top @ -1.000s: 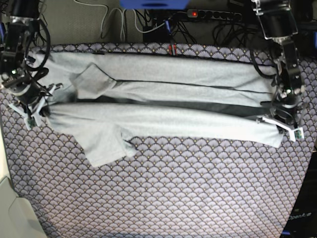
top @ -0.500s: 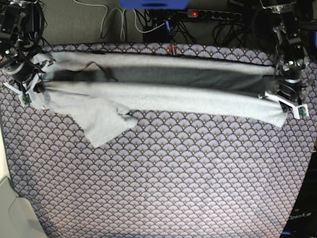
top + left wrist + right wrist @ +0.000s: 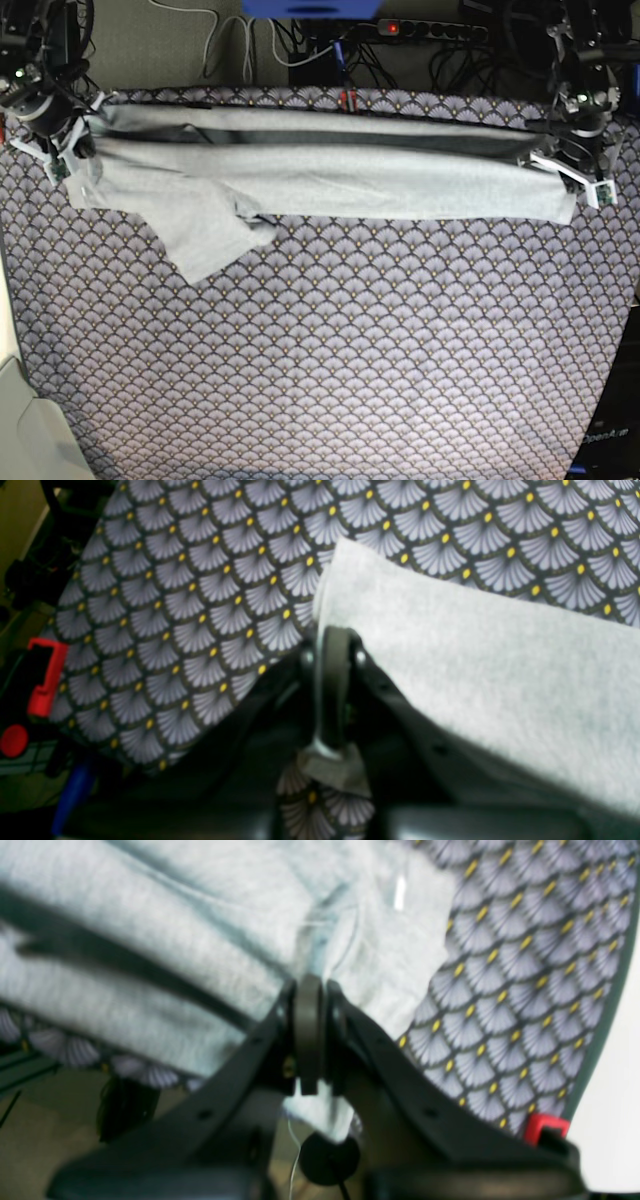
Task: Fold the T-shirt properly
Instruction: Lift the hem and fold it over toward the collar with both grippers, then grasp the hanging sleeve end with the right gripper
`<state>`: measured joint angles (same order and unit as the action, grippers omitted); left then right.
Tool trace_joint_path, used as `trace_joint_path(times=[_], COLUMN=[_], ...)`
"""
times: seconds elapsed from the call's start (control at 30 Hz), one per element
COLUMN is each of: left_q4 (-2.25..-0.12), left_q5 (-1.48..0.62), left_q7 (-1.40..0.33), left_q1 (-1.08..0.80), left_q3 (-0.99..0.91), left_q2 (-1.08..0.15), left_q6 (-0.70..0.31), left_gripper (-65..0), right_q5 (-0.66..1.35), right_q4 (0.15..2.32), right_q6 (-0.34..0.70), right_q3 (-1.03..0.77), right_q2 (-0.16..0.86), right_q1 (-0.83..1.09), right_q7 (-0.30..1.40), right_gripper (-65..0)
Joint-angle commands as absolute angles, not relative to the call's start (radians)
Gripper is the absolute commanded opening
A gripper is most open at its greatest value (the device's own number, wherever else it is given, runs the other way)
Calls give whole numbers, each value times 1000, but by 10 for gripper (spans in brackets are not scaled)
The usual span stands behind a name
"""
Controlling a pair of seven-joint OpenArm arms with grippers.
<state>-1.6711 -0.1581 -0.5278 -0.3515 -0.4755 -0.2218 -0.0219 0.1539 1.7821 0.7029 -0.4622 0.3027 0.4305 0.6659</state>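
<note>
t-shirt (image 3: pixel 320 180) stretched in long band along far tablecloth (image 3: pixel 350 360) edge — left gripper (image 3: pixel 570 172), right gripper (image 3: pixel 62 145) both clamped on its ends.

Robotics lab bench, patterned tablecloth (image 3: pixel 330 350), power strip (image 3: pixel 420 28) and cables (image 3: pixel 230 40) behind

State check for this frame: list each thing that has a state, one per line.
T-shirt: folded lengthwise into a long band, one sleeve sticking out toward the front.
Left gripper: shut on the T-shirt's edge.
Right gripper: shut on the T-shirt's other end.
Tablecloth: spread flat.
</note>
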Motion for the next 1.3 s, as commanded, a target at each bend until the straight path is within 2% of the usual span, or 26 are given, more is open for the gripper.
trace_joint_path(times=[0.0,0.37,0.4,0.5,0.57,0.67,0.73,1.03,1.27], left_q4=[-1687,-1546,-1537,-1532,-1532,-1544,-1543,-1529,-1431], left_q5=[-151,-151,-151,-153,-153,-153,-153,-153,-153], left_q7=[-504,-498,-498,-496,-496,-496,-499,-504,-496], left_q1=[-351,-289,-289,-271,-260,-257,-232,-174,-140], left_q3=[-484,-489,-506,-535,-538,-533,-533,-530,-530], left_q2=[-240,-242,-240,-234,-234,-234,-234,-234,-234], left_q6=[-12,-12,-12,-13,-13,-13,-13,-13,-13], left_gripper=[-646,-636,-614,-481,-430,-427,-427,-426,-426], right_q5=[154,154,153,153,153,153,153,153,154], right_q4=[1797,1793,1793,1793,1793,1797,1797,1799,1799], right_q6=[698,698,698,698,698,698,698,698,698], right_q3=[-470,-466,-467,-467,-464,-469,-470,-486,-556], right_q2=[317,315,317,321,323,323,323,321,320], right_q1=[427,453,453,452,444,444,443,421,409], right_q7=[647,648,648,682,716,720,720,725,725], right_gripper=[-650,-650,-650,-644,-606,-558,-548,-547,-543])
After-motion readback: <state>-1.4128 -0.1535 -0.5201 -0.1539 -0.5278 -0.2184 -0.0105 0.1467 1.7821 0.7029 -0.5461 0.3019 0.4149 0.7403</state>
